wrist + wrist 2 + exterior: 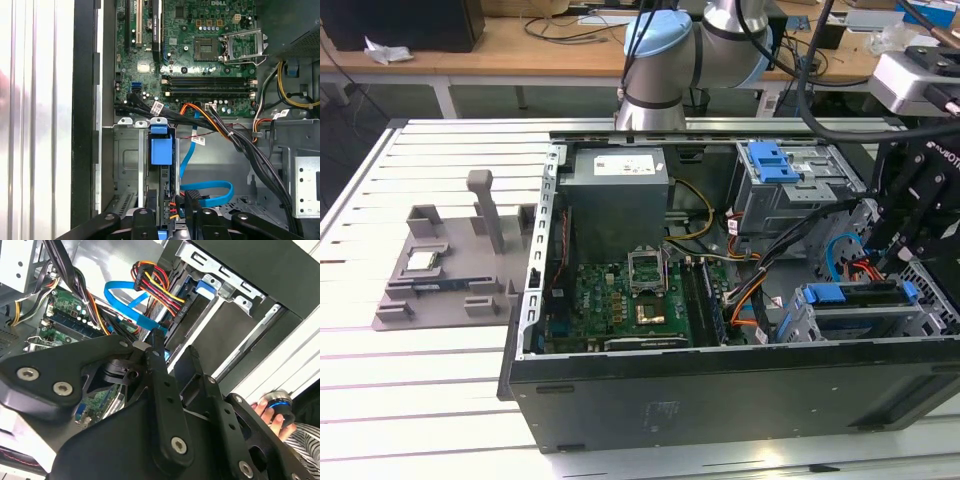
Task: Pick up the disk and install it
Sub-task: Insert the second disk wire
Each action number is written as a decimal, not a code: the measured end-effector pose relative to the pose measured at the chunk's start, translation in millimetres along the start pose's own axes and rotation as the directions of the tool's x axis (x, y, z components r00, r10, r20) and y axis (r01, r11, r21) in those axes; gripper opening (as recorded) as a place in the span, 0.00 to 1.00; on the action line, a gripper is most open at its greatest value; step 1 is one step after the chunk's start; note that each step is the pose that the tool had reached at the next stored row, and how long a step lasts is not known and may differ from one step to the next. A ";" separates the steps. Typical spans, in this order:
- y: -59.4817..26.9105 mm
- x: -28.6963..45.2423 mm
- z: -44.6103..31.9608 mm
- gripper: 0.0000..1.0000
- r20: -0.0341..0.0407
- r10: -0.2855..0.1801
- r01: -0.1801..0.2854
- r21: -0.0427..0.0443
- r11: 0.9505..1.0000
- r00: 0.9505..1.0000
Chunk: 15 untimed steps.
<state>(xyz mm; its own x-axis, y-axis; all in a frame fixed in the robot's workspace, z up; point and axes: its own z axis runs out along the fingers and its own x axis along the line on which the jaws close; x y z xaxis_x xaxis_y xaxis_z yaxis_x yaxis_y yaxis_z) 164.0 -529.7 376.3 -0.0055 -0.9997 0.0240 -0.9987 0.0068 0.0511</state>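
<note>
The disk (pixel 860 310) sits on edge in the lower drive bay at the case's front corner, on the exterior view's right, its blue side rails showing at both ends. In the first wrist view the disk (pixel 166 182) is seen edge-on, with a blue rail tab (pixel 161 147) at its far end and red-yellow power wires at its near end. My black gripper (pixel 912 245) hangs just over the bay's right end. In both wrist views the gripper (pixel 172 222) (pixel 175 347) straddles the disk's cable end, beside a blue flat cable (pixel 125 295).
The open computer case (pixel 720 390) lies on a slatted white table. Inside are a grey power supply (pixel 617 205), a green motherboard (pixel 620 310), an upper drive cage (pixel 790 185) and cable bundles. A grey fixture (pixel 450 270) lies on the left. A hand (pixel 265 407) holds a knob.
</note>
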 end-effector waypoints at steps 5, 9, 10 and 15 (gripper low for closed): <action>-0.1 -1.5 0.1 0.36 0.000 0.000 0.000 0.000 1.000 1.000; -6.3 -5.6 0.3 0.36 -0.002 -0.003 0.003 0.000 1.000 1.000; -6.3 -5.6 1.1 0.36 -0.001 -0.003 0.003 0.000 1.000 1.000; -6.5 -5.7 3.9 0.36 -0.002 -0.004 0.004 -0.001 1.000 1.000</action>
<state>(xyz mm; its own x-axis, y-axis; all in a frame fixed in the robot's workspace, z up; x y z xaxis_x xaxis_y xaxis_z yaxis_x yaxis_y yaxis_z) 170.3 -524.1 371.9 -0.0016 -0.9997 0.0256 -0.9986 0.0029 0.0520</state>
